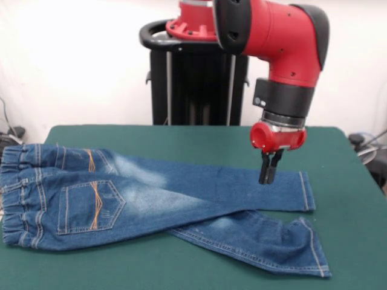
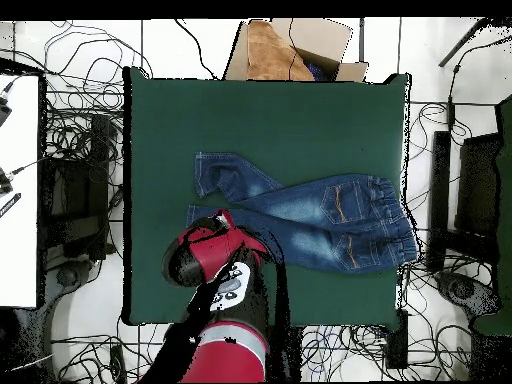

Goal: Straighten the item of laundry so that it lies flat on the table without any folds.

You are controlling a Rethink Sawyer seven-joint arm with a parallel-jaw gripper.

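Note:
The item of laundry, a small pair of blue jeans (image 1: 121, 199), lies back pockets up on the green table (image 1: 181, 136), waistband at the left and both legs running right. The near leg (image 1: 266, 241) angles away from the far one, and the cloth wrinkles where they meet. My gripper (image 1: 270, 175) hangs just above the far leg, close to its hem, fingers shut on nothing. From overhead the jeans (image 2: 310, 210) lie mid-table (image 2: 250, 120) with the waistband at the right. The red arm (image 2: 212, 252) covers the end of one leg and hides the gripper.
An open cardboard box (image 2: 290, 48) sits past the table's top edge in the overhead view. Cables lie on the floor around the table. Bare green cloth surrounds the jeans on all sides but the waistband's.

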